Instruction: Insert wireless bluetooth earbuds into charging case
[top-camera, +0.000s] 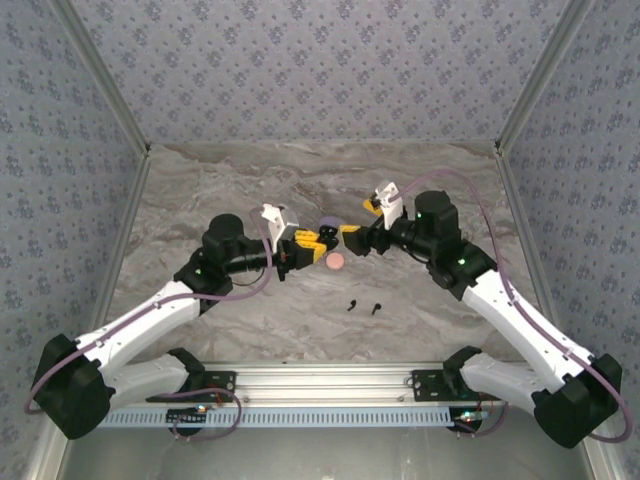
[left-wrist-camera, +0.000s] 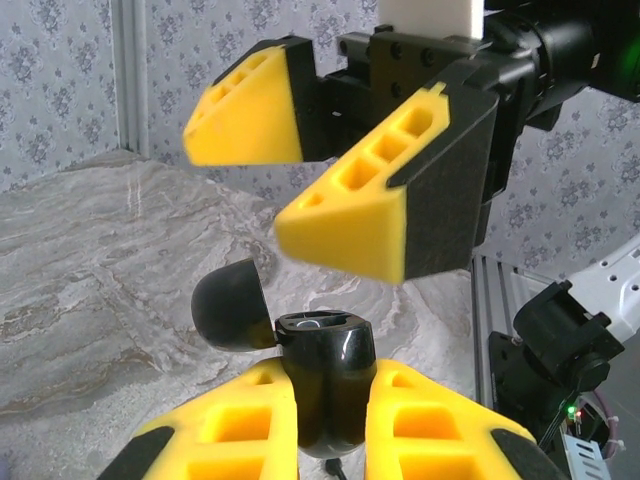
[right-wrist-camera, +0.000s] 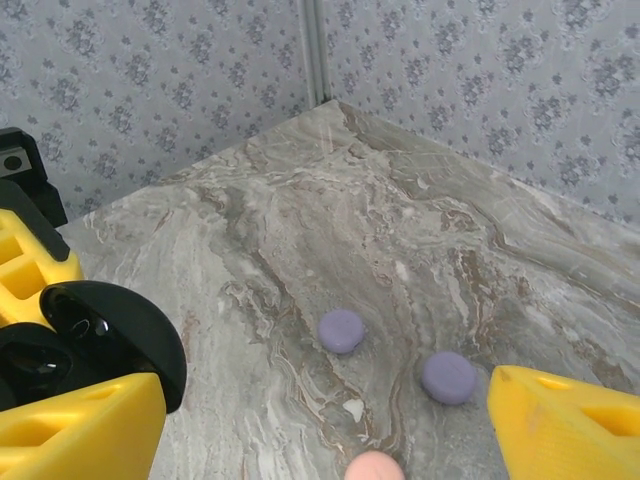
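My left gripper (left-wrist-camera: 330, 425) is shut on a glossy black charging case (left-wrist-camera: 325, 375), held upright above the table with its lid (left-wrist-camera: 230, 305) hinged open to the left. My right gripper (left-wrist-camera: 320, 165) hangs open just above the case, with nothing between its yellow fingers. In the right wrist view the case lid (right-wrist-camera: 115, 335) sits beside the right gripper's (right-wrist-camera: 325, 435) left finger. Two black earbuds (top-camera: 352, 305) (top-camera: 377, 308) lie on the table nearer the arm bases. In the top view both grippers (top-camera: 312, 243) (top-camera: 352, 238) meet at mid-table.
Two lilac discs (right-wrist-camera: 341, 330) (right-wrist-camera: 448, 377) and a pale pink disc (right-wrist-camera: 373, 467) lie on the marble table below the right gripper. The pink disc (top-camera: 335, 262) is just in front of the grippers. Patterned walls enclose the table on three sides.
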